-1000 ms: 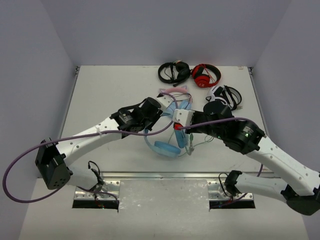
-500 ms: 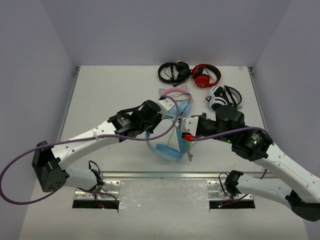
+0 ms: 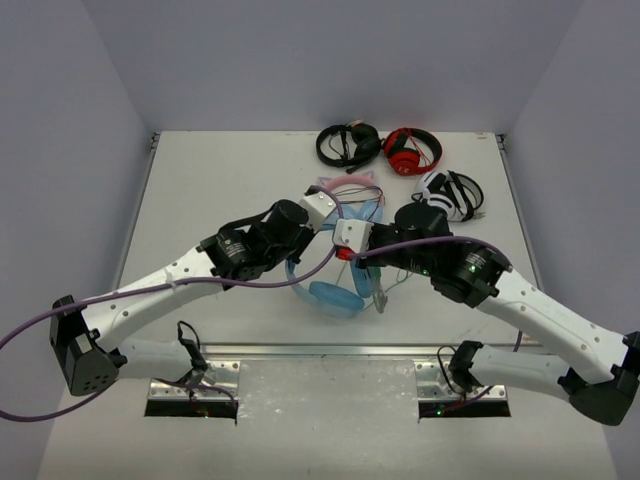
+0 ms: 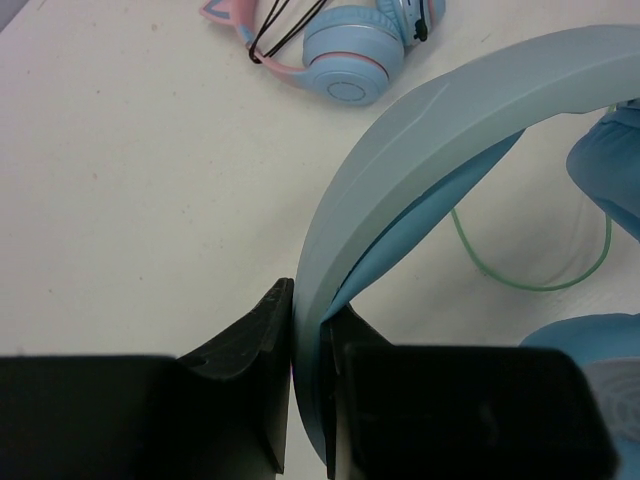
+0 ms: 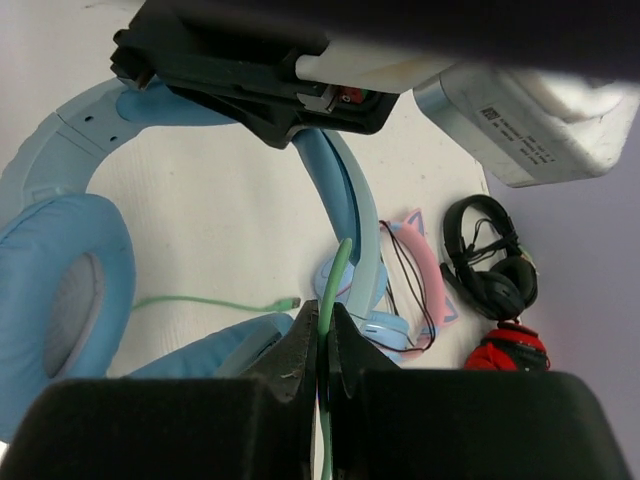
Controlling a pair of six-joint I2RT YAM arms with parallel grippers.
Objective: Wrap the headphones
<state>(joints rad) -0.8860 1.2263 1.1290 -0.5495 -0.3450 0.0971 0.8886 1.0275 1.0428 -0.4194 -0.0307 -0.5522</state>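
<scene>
The light blue headphones (image 3: 335, 298) are held up above the table's middle near the front. My left gripper (image 3: 324, 214) is shut on their plain blue headband (image 4: 450, 110), which passes up between the black fingers (image 4: 250, 350). My right gripper (image 3: 347, 246) sits close beside it and is shut on the thin green cable (image 5: 336, 270), which rises between its fingertips. In the right wrist view a padded cup (image 5: 60, 300) is at the left and the headband (image 5: 345, 200) runs up to the left gripper (image 5: 250, 80). A loop of the cable (image 4: 520, 285) lies on the table.
A pink-and-blue cat-ear pair (image 3: 350, 190) lies just behind the grippers and also shows in the left wrist view (image 4: 340, 50). A black pair (image 3: 345, 145), a red pair (image 3: 410, 150) and a white-and-black pair (image 3: 447, 193) lie at the back right.
My right gripper has moved left and back with the cable, ending close to the left gripper. The left arm has shifted slightly left, still holding the headband.
</scene>
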